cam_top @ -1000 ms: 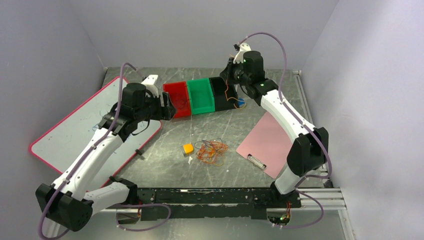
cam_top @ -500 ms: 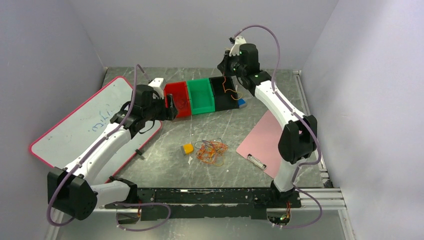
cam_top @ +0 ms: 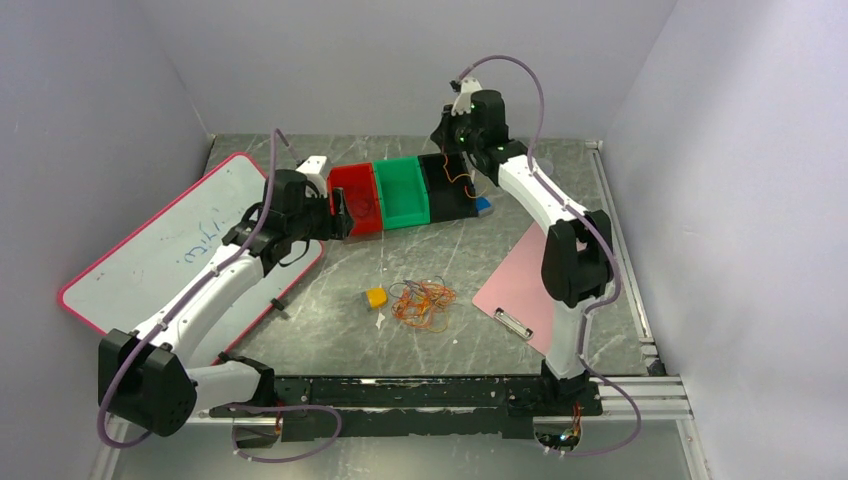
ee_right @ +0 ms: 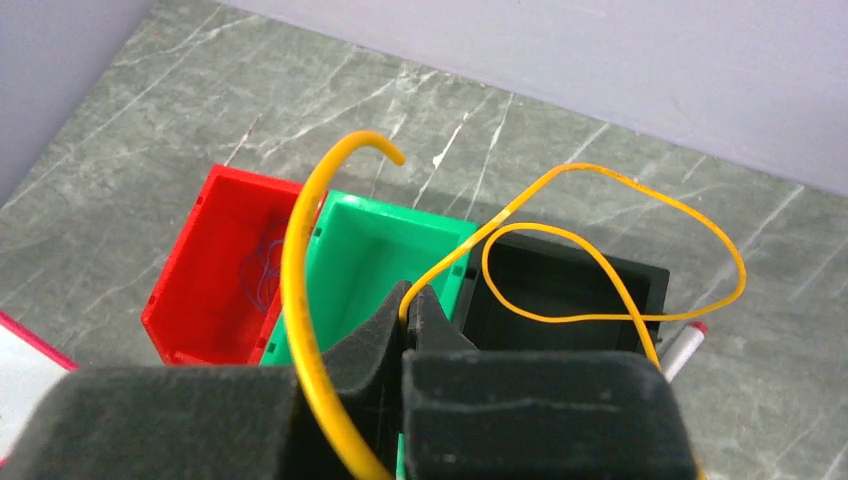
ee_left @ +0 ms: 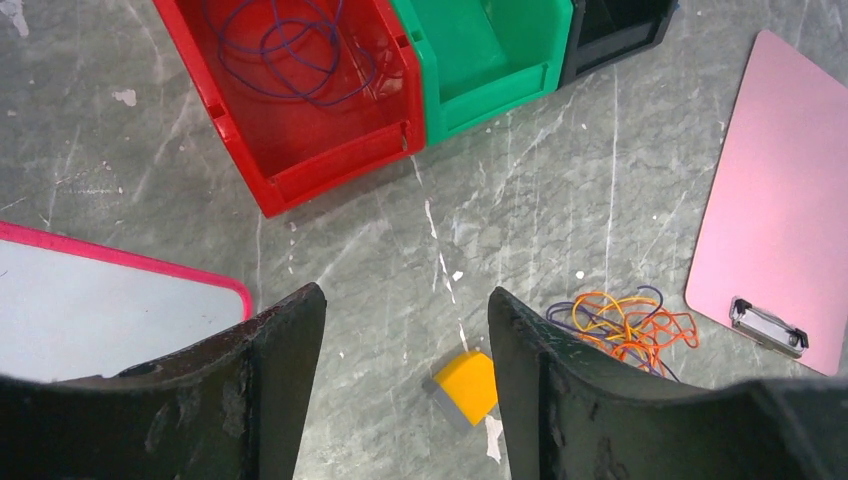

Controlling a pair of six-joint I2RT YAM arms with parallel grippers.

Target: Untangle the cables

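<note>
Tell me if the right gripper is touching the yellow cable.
Touching. The right wrist view shows the right gripper shut on the yellow cable, which loops out from between the fingertips.

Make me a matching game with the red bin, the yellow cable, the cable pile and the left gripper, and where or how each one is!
Things:
1. red bin
2. yellow cable
3. cable pile
4. left gripper

Place or state:
A. pinched in the right gripper
B. open, holding nothing
C. has a purple cable inside
D. on the table beside the yellow block

Pairs: 1-C, 2-A, 3-D, 4-B
</note>
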